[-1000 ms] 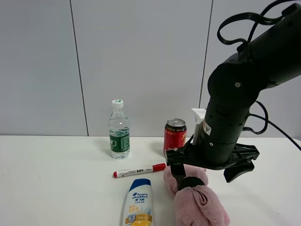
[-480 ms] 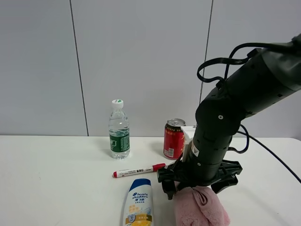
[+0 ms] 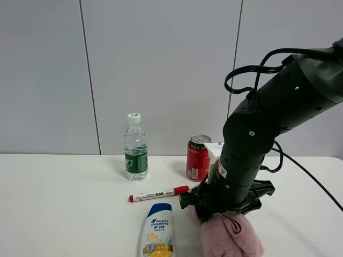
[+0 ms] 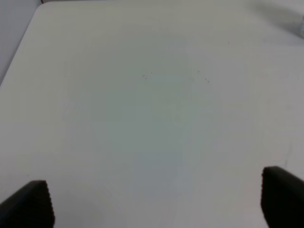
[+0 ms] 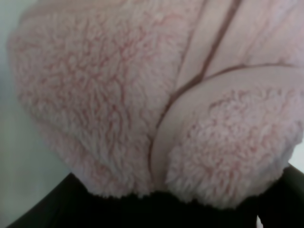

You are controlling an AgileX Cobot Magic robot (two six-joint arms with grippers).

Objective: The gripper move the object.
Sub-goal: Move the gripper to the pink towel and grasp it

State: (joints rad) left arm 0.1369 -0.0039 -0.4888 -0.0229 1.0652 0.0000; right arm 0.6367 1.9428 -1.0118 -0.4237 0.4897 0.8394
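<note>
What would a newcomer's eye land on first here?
The bulky black right arm fills the right of the exterior view, its gripper down on a pink towel bundle at the front of the table. Beside it lie a shampoo bottle and a red marker; a water bottle and red can stand behind.

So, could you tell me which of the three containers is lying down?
The white-and-blue shampoo bottle lies flat; the water bottle and red can stand upright.
</note>
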